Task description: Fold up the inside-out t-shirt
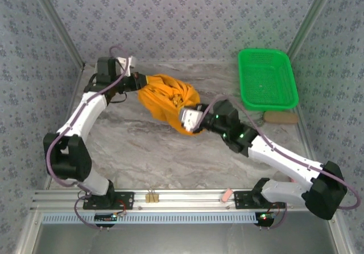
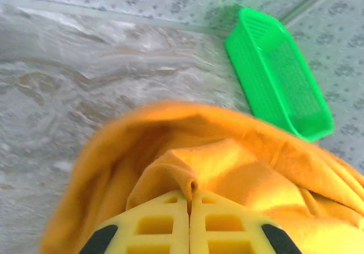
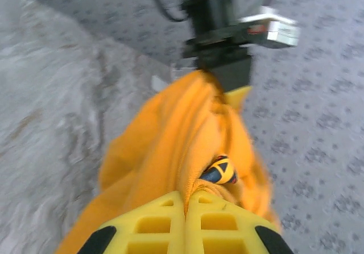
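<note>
Pinching small folds of the shirt (image 1: 165,98), the left gripper (image 2: 189,196) and right gripper (image 3: 186,197) are clamped on cloth, the shirt bunched between them over the counter (image 1: 142,152). If the arms are drawn apart sharply, a shallow pinch could be pulled free.

Left arm (image 1: 85,109): white shell links, black joint housings. A mauve-grey cable (image 1: 48,152) runs outside the links, back from the gripper.
Left gripper (image 2: 190,196): two yellow fingers (image 2: 156,223) moulded with rectangular pockets, with black patches at the outer edges behind the tips. Black body behind the fingers, with a white box camera (image 3: 272,31) to one side.
Right arm (image 1: 267,147): same white-and-black build and same kind of cable (image 1: 290,157). Green lights (image 1: 242,133) show on the black housing behind the gripper.
Right gripper (image 3: 186,197): same yellow pocketed fingers (image 3: 224,223) and black edge patches.
Bases (image 1: 111,200): black, each with a small green light.
</note>
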### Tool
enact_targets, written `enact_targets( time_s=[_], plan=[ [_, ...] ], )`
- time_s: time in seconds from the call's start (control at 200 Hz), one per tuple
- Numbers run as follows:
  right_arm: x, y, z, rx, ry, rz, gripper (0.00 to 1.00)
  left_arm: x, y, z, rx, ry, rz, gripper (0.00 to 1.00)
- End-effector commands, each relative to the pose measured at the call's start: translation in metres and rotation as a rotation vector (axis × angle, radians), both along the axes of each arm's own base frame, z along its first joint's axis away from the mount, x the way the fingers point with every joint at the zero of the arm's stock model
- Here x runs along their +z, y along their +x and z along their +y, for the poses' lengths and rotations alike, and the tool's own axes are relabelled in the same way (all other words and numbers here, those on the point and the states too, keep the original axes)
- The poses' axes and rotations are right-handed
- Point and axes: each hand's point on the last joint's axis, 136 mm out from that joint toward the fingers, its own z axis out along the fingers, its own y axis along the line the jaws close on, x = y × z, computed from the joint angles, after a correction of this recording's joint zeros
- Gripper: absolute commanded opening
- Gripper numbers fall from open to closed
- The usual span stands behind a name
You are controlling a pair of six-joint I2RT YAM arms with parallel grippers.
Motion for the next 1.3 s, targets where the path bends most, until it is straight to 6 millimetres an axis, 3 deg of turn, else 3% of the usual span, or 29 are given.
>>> enact_targets(
  time_s=[0.0,0.04,0.095,0.14,0.19,0.28,0.395,0.465,0.53,0.685,0.77,0.84,0.885,0.935,0.97,1.005,1.059,1.104,1.194,1.294],
  plan=[
    [-0.126,-0.028,-0.017,0.046,-0.370,0.097,0.00,-0.077,-0.014,-0.005,0.033,-0.072,0.187,0.03],
    [-0.155,-0.040,-0.021,0.062,-0.435,0.159,0.03,-0.105,-0.022,-0.001,0.055,-0.071,0.241,0.11],
    [-0.183,-0.048,-0.028,0.058,-0.508,0.251,0.19,-0.134,-0.033,0.002,0.060,-0.074,0.302,0.21],
    [-0.189,-0.045,-0.031,0.021,-0.528,0.303,0.32,-0.150,-0.043,0.002,0.044,-0.067,0.335,0.32],
    [-0.183,-0.041,-0.031,-0.005,-0.507,0.357,0.43,-0.160,-0.051,0.002,0.028,-0.046,0.357,0.35],
    [-0.151,-0.027,-0.021,-0.030,-0.364,0.420,0.45,-0.156,-0.061,0.007,0.012,0.029,0.362,0.40],
    [-0.109,-0.008,-0.001,-0.042,-0.149,0.500,0.48,-0.130,-0.074,0.009,-0.022,0.145,0.280,0.44],
    [-0.104,0.002,0.012,-0.056,-0.079,0.559,0.52,-0.122,-0.083,0.005,-0.052,0.206,0.250,0.45],
    [-0.117,0.007,0.020,-0.076,-0.095,0.580,0.54,-0.120,-0.092,-0.002,-0.096,0.252,0.232,0.45],
    [-0.159,0.007,0.022,-0.141,-0.158,0.665,0.54,-0.140,-0.103,-0.011,-0.145,0.417,0.178,0.46],
    [-0.175,-0.005,0.022,-0.129,-0.205,0.709,0.55,-0.155,-0.099,-0.011,-0.130,0.468,0.209,0.46],
    [-0.192,-0.004,0.019,-0.166,-0.261,0.718,0.53,-0.169,-0.090,-0.009,-0.105,0.496,0.236,0.47],
    [-0.202,0.001,0.017,-0.196,-0.284,0.701,0.44,-0.176,-0.084,-0.007,-0.094,0.518,0.243,0.47],
    [-0.205,0.007,0.017,-0.209,-0.285,0.671,0.22,-0.183,-0.078,-0.007,-0.101,0.546,0.244,0.47],
    [-0.199,0.012,0.019,-0.210,-0.269,0.641,0.10,-0.185,-0.074,-0.007,-0.111,0.564,0.248,0.43],
    [-0.185,0.020,0.021,-0.210,-0.228,0.606,0.00,-0.185,-0.070,-0.009,-0.124,0.571,0.254,0.34],
    [-0.157,0.029,0.023,-0.183,-0.153,0.563,0.00,-0.178,-0.064,-0.016,-0.153,0.555,0.259,0.11],
    [-0.129,0.035,0.023,-0.152,-0.087,0.522,0.00,-0.164,-0.059,-0.022,-0.167,0.512,0.255,0.00],
    [-0.070,0.040,0.010,-0.105,0.023,0.421,0.00,-0.117,-0.049,-0.031,-0.135,0.334,0.236,0.00],
    [-0.028,0.031,-0.018,-0.082,0.068,0.314,0.00,-0.059,-0.045,-0.029,-0.068,0.079,0.184,0.00]
  ],
)
